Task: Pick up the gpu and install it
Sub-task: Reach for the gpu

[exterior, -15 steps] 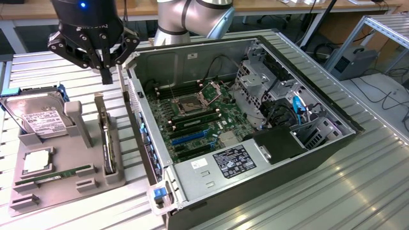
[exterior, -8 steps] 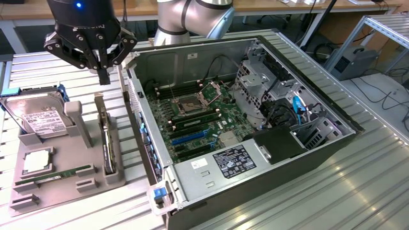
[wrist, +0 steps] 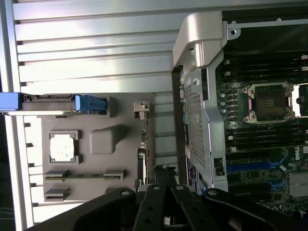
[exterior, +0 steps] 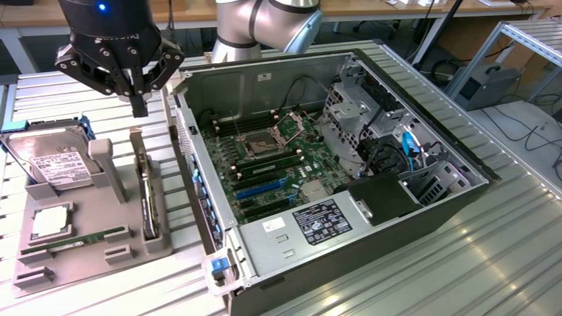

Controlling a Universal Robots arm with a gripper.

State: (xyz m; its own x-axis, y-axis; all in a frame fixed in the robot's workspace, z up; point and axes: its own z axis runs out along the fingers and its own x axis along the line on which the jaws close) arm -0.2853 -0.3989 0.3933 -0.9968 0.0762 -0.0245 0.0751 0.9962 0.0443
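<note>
1. Where the exterior view looks down on the slatted table (exterior: 457,263), a grey holder (exterior: 62,271) lies beside the open computer case (exterior: 351,230), on the exterior view's left.
2. Gpu (exterior: 147,197): stands on edge in the holder's long slot, along the holder's side nearest the case.
3. Gripper (exterior: 139,112): hangs above one end of the holder, over the gpu's end; fingers pressed together, nothing held.
4. Hard drive (exterior: 52,161): leans in the holder, on the side away from the case.
5. Processor chip (exterior: 51,220) and memory stick (exterior: 75,242): the chip lies flat in the holder's recess, the stick stands on edge in its slotted supports.
6. Wrist view, holder (wrist: 91,190): gpu (wrist: 141,144) seen edge-on along its case-side slot.
7. Gripper (wrist: 163,168): closed and empty, in line with the gpu's edge.
8. Hard drive (wrist: 62,103), processor chip (wrist: 63,147) and memory stick (wrist: 84,175): seated in the holder.
9. Computer case (wrist: 202,96): just beside the holder, circuit board (wrist: 260,134) exposed.
</note>
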